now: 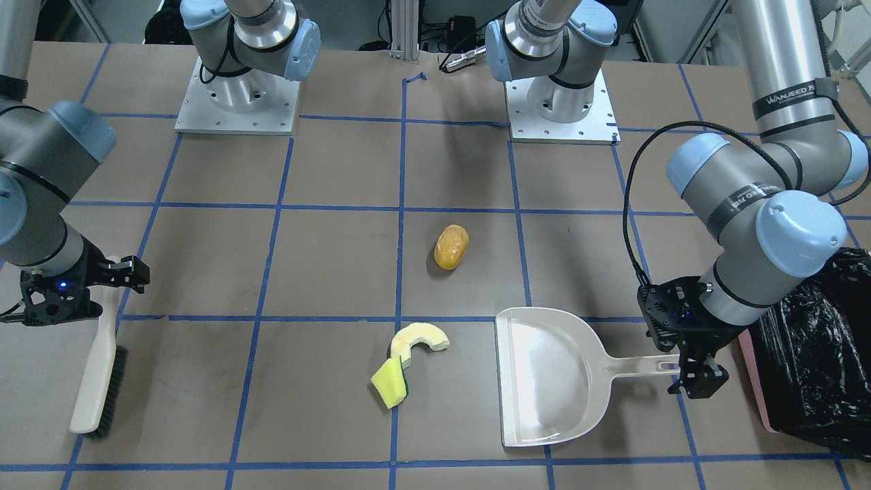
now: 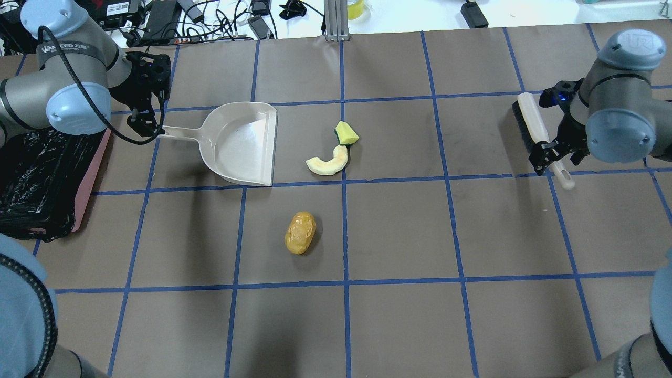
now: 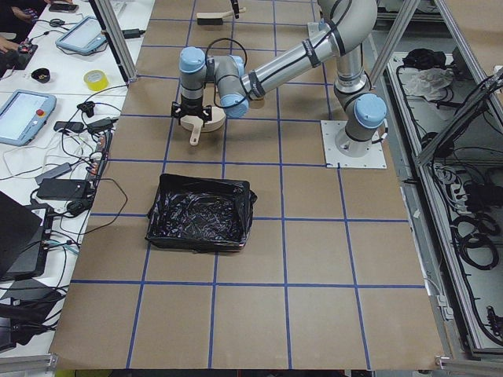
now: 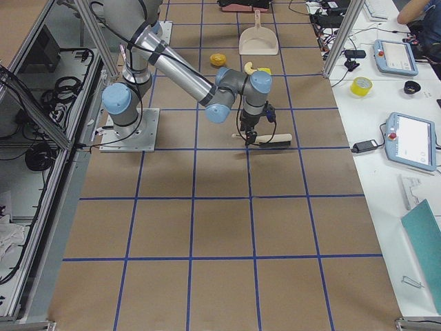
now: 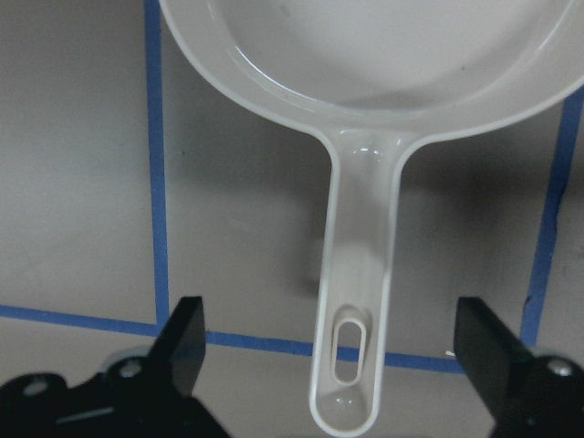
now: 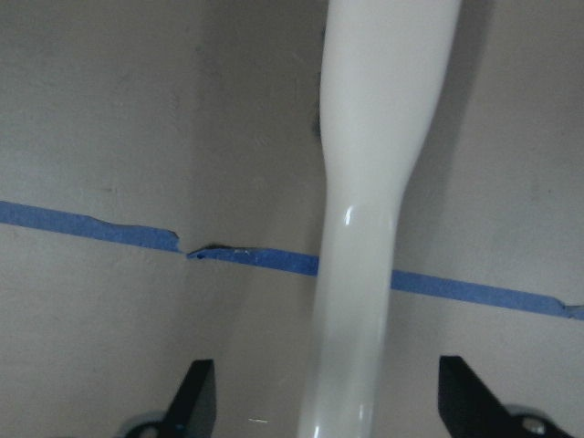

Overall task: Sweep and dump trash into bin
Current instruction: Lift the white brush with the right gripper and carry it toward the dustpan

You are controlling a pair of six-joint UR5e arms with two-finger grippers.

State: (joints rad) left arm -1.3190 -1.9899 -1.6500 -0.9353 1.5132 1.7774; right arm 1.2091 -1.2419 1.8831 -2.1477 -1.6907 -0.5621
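The trash lies mid-table: an orange-brown potato-like lump [image 1: 451, 246] [image 2: 300, 232], a pale yellow rind slice [image 1: 422, 337] [image 2: 328, 164] and a yellow-green sponge wedge [image 1: 388, 382] [image 2: 346, 133] touching the rind. The pink bin [image 2: 92, 178] with its black bag stands at the robot's left table edge [image 1: 755, 367]. My left gripper [image 2: 144, 123] [image 5: 333, 347] is open, its fingers on either side of the beige dustpan's [image 2: 241, 142] handle end. My right gripper [image 2: 551, 155] [image 6: 333, 401] is open astride the beige brush's [image 2: 530, 123] handle.
The dustpan's mouth faces the rind and sponge, a short gap away. The brush [image 1: 95, 381] lies flat on the robot's right side, bristles toward the trash. Both arm bases [image 1: 561, 102] stand at the robot's table edge. Blue tape lines grid the brown table.
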